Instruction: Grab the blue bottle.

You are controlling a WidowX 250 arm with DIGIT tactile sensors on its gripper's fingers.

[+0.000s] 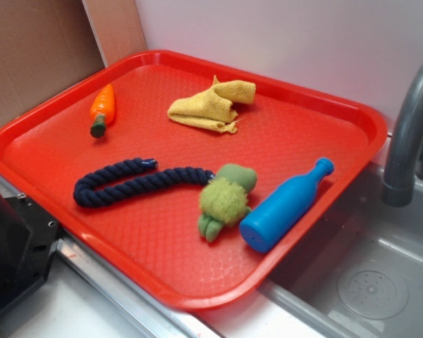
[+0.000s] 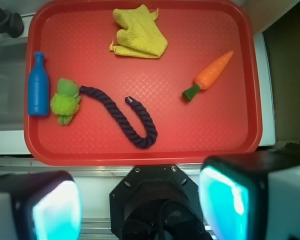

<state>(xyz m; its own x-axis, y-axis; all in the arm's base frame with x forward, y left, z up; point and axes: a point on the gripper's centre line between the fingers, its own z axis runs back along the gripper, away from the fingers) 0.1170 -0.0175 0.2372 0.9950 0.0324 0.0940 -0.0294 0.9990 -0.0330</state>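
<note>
I see red tray ahead of gripper, near edge just beyond spread fingers. On it, relative to gripper: blue bottle far left by tray edge, lying flat, cap pointing away. Green plush just right of bottle, touching navy rope, which curls in hook straight ahead. Yellow cloth crumpled at far side, ahead. Toy carrot ahead-right, well apart from rest.

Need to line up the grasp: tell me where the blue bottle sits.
The blue bottle lies at the tray's left edge in the wrist view, right beside the green plush, on the sink side.
</note>
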